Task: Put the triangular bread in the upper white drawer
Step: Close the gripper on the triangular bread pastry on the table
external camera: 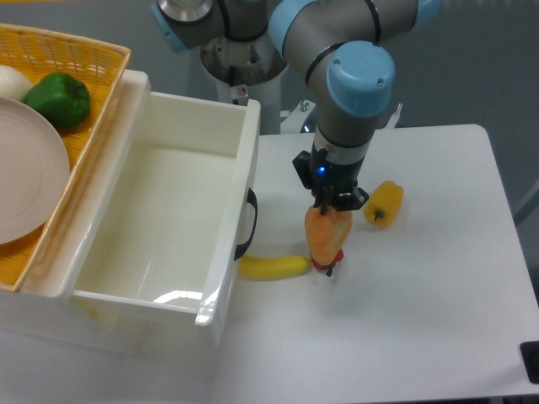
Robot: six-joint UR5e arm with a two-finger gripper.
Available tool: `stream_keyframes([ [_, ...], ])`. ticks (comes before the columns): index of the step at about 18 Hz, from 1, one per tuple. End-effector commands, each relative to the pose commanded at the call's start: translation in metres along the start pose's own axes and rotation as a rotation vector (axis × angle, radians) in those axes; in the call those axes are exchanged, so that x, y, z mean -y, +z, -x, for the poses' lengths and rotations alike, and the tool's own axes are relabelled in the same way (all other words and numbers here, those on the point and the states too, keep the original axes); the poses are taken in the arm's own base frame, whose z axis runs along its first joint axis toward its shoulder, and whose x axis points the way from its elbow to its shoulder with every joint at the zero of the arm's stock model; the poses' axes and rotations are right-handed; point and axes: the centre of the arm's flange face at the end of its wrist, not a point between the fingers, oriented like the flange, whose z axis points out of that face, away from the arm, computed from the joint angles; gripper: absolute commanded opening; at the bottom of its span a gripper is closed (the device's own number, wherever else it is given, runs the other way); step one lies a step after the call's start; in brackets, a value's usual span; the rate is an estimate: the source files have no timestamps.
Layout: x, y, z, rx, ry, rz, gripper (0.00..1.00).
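Observation:
The triangular bread (327, 235), a golden-orange pastry, hangs point-down well above the table. My gripper (329, 252) is shut on it from above, its fingers mostly hidden behind the pastry. The upper white drawer (226, 225) stands pulled open to the left, its black curved handle (248, 223) facing the gripper. The drawer's inside shows nothing but white plastic. The bread is outside the drawer, a short way right of its handle.
A yellow banana (274, 267) lies on the table between drawer and bread. A yellow bell pepper (384, 204) sits just right of the gripper. A yellow woven basket (91, 80) on top of the drawer unit holds a green pepper (58, 98) and a white plate (25, 172).

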Motion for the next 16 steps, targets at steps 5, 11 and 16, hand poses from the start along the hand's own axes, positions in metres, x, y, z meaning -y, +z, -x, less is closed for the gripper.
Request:
stream_keyframes([
  [5, -0.001, 0.002, 0.0, -0.005, -0.011, 0.0, 0.15],
  [11, 0.001, -0.003, 0.001, -0.014, -0.06, -0.054, 0.15],
  [16, 0.002, -0.009, 0.004, -0.004, -0.102, -0.062, 0.15],
])
